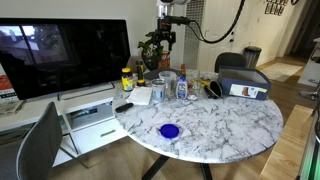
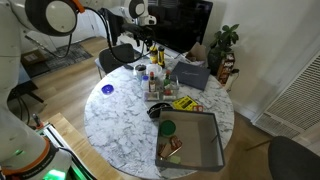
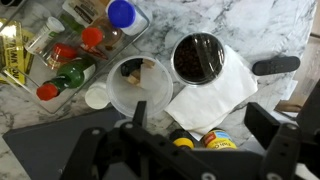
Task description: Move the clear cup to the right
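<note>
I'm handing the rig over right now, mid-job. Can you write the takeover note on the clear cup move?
Gripper: open, empty, hanging above the cluster of items on the marble table, touching nothing.
Clear cup: upright on the table, between the small bottles and the white napkin that carries a dark jar.
Done: approach from above only; the cup is not gripped.
Left: in the wrist view the cup sits near one finger rather than centred, so it probably needs realigning. Then descend, close on it, carry it right and release.

wrist view | pincer [image 3: 200,122]: body cut by bottom edge | yellow-lidded jar [image 3: 216,140]: half hidden under it
</note>
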Tool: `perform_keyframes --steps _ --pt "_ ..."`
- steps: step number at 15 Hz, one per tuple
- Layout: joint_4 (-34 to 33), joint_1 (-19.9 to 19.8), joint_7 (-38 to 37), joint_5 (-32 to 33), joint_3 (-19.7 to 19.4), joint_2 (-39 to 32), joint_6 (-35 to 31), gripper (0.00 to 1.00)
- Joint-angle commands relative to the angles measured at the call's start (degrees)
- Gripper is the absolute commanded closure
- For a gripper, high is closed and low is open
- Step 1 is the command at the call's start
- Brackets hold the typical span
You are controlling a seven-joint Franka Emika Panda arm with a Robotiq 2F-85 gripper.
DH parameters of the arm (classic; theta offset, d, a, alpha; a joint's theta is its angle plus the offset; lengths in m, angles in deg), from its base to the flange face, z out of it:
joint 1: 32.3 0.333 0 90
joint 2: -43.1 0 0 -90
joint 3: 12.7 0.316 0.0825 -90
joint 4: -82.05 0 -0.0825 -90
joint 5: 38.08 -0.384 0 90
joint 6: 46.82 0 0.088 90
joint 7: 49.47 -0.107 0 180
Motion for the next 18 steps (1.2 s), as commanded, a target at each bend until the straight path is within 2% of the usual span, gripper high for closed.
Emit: perform_keyframes --steps 1,2,5,7,12,17,18 --pt "-0.35 0.39 0.13 -0.29 -0.49 -0.04 0.25 0.0" --pt "-3.42 -0.34 -0.28 -2.19 -0.06 -3.35 -0.83 0.0" --pt "-6.87 -2.1 -1.94 -7.8 0.6 -7.8 0.1 0.0" --pt "-8.98 -2.05 -6.2 -9.63 -0.53 -11.07 0.14 0.0" --pt "-15.2 -0.03 -19.62 -8.48 -4.61 -19.85 -4.24 0.0" --pt "-21.19 1.72 -27.11 -6.82 -6.69 -26.13 -6.46 0.0" --pt "-22.08 1.79 -27.53 -6.54 -6.78 -27.05 -7.2 0.25"
